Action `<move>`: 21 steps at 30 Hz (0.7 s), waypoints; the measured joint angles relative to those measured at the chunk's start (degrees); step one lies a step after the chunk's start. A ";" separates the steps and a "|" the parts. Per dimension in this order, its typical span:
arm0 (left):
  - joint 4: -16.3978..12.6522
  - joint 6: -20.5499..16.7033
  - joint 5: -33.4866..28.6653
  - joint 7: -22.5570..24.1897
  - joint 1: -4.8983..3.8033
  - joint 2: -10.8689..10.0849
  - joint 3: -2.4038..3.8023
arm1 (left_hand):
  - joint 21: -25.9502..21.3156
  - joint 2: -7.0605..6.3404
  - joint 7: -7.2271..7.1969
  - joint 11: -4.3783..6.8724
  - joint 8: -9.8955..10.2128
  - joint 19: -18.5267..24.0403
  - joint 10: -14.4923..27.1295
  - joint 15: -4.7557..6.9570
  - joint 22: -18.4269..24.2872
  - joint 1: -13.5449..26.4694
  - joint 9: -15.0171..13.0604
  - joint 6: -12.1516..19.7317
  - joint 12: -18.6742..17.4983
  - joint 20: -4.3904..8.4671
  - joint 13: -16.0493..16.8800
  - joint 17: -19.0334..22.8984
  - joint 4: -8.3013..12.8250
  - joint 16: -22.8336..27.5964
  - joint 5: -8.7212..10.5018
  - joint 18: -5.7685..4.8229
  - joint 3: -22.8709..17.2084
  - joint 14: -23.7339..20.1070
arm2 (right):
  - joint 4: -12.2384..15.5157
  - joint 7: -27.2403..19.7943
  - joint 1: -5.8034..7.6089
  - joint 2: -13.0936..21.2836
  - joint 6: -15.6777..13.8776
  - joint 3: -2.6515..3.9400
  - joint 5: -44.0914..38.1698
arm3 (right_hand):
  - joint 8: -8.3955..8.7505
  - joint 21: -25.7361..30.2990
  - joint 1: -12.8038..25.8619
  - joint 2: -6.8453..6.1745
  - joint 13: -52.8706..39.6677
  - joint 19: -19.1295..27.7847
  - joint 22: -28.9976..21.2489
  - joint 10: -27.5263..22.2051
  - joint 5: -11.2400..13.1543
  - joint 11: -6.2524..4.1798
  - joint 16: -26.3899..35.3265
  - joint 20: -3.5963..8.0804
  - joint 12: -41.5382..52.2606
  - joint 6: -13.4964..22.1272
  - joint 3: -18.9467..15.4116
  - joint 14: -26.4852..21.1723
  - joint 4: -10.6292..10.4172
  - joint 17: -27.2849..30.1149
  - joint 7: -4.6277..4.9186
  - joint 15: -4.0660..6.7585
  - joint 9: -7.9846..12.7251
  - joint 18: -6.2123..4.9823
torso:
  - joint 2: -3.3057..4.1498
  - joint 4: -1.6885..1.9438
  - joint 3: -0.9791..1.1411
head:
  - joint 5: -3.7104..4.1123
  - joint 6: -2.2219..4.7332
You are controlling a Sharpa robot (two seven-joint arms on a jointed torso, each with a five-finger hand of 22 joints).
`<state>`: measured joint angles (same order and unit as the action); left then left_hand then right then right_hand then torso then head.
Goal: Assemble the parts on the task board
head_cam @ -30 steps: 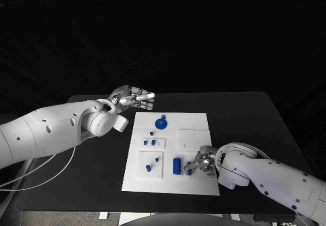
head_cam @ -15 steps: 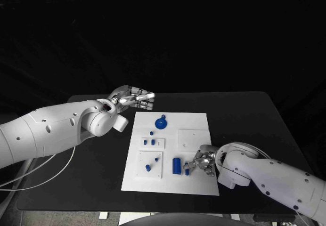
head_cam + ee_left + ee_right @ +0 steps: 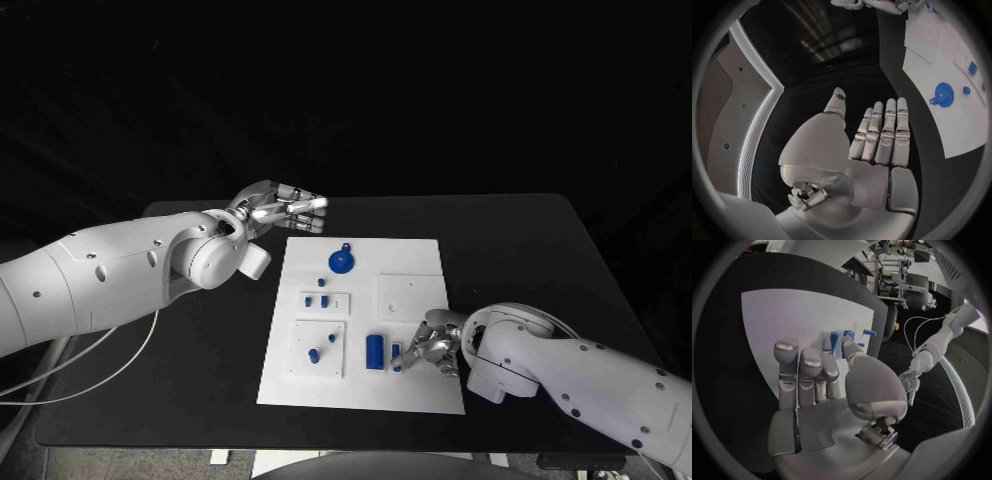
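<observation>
A white task board point(image 3: 411, 390) was laid flat in the middle of a black table point(image 3: 534, 250). Small blue parts were spread over it: a round disc-shaped part point(image 3: 342, 263) near the far end, two small pegs point(image 3: 326, 299) on a raised square plate at mid-board, and a blue cylinder point(image 3: 376, 351) lying on its side near the near end.

The left hand point(image 3: 284, 210) was held above the table beside the board's far left corner, clear of it. Its fingers point(image 3: 882, 132) were stretched out straight and side by side, the thumb set apart, and nothing was held.

The right hand point(image 3: 433, 343) was held above the board's near right part, just beside the blue cylinder, fingers loosely curled. Whether a part was gripped could not be told.
</observation>
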<state>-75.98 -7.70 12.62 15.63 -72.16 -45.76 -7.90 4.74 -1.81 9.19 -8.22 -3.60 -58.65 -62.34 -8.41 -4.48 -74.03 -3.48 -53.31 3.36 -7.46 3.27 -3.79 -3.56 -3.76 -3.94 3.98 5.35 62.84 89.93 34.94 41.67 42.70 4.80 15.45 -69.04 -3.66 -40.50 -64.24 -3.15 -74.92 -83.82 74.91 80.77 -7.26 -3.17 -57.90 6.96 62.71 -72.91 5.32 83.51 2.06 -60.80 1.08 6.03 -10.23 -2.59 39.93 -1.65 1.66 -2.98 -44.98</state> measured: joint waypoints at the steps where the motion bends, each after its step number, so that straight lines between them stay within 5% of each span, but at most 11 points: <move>1: 0.00 0.00 0.01 -0.01 0.00 -0.01 0.00 | 0.00 0.00 0.00 0.00 0.00 0.00 0.00 0.00 0.00 0.00 0.00 0.00 0.00 0.00 0.00 0.00 0.00 0.00 0.00 0.00 0.00 0.00 | 0.11 -0.10 -0.08 0.12 0.26 0.00 -0.01 | 0.00 0.00 -0.19 -0.19 0.00 0.00 0.00 0.00 0.42 0.00 0.00 0.00 0.00 0.00 0.18 0.00 -0.18 0.00 0.00 0.00 0.00 0.00 | -0.01 -0.01 0.00 | 0.00 -0.01; 10: -0.01 0.02 0.09 -0.08 0.00 -0.05 0.00 | 0.00 0.00 0.00 0.00 0.00 0.00 0.00 0.00 0.00 0.00 0.00 0.00 0.00 0.00 0.00 0.00 0.00 0.00 0.00 0.00 0.00 0.00 | 0.93 -0.70 -0.66 0.78 2.26 -0.02 -0.05 | 0.00 0.00 -1.03 -0.99 0.00 0.00 0.00 0.00 1.94 0.00 0.00 0.00 0.00 0.01 0.82 0.00 -0.82 -0.18 0.00 0.00 -0.07 0.00 | -0.01 -0.02 0.00 | 0.09 -0.05; 21: -0.02 0.03 0.14 -0.14 0.00 -0.05 0.00 | 0.00 0.00 0.00 0.00 0.00 0.00 0.00 0.00 0.00 0.00 0.00 0.00 0.00 0.00 0.00 0.00 0.01 0.00 0.00 0.00 0.00 0.00 | 0.73 -0.37 -0.80 0.69 2.41 -0.01 -0.53 | 0.00 0.00 -0.10 4.48 0.00 0.00 0.00 0.00 1.67 0.00 0.00 0.00 0.00 0.02 0.83 0.00 2.26 -0.18 0.02 -0.01 -0.13 0.00 | -0.01 0.01 0.00 | 0.21 -0.08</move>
<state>-76.01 -7.67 12.76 15.49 -72.17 -45.81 -7.90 4.74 -1.81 9.19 -8.22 -3.60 -58.66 -62.34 -8.40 -4.48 -74.03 -3.48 -53.31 3.36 -7.46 3.27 -3.79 -3.55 -3.76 -3.94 3.98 5.35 62.84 90.66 34.57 40.87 43.40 7.21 15.44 -69.57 -3.66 -40.50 -64.34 1.33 -74.92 -83.82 74.90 80.77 -5.59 -3.17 -57.90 6.96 62.71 -72.89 6.15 83.51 4.32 -60.98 1.09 6.03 -10.35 -2.59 39.92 -1.64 1.66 -2.77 -45.06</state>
